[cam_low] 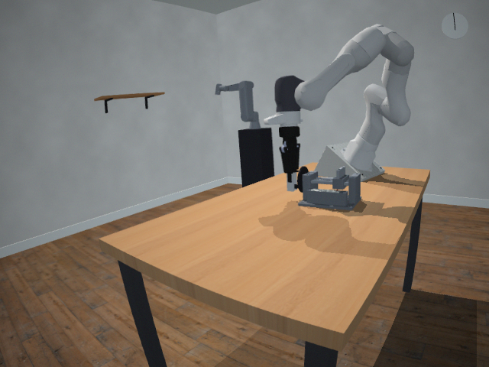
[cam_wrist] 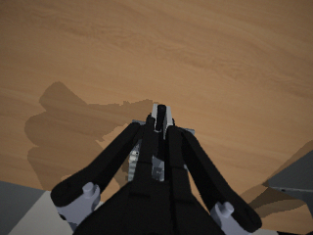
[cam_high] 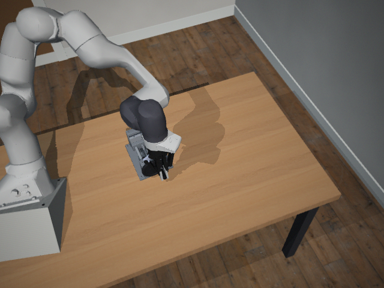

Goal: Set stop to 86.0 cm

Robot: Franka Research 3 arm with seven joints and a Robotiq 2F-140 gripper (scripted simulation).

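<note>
A grey stop fixture (cam_low: 333, 187) on a base plate (cam_high: 140, 158) sits on the wooden table. A black handwheel (cam_low: 302, 179) is at its end facing the table's middle; it also shows in the top view (cam_high: 149, 170). My gripper (cam_low: 291, 184) points straight down beside the wheel, its fingertips (cam_high: 163, 175) low at the wheel's side. In the wrist view the gripper (cam_wrist: 160, 119) is shut on a thin dark handle of the handwheel (cam_wrist: 160, 114). The stop's slide (cam_low: 339, 176) sits between the two end blocks. No scale reading is legible.
The robot's base pedestal (cam_high: 29, 223) stands at the table's left end. A second small arm on a black column (cam_low: 254, 147) stands behind the table. A shelf (cam_low: 128, 95) hangs on the far wall.
</note>
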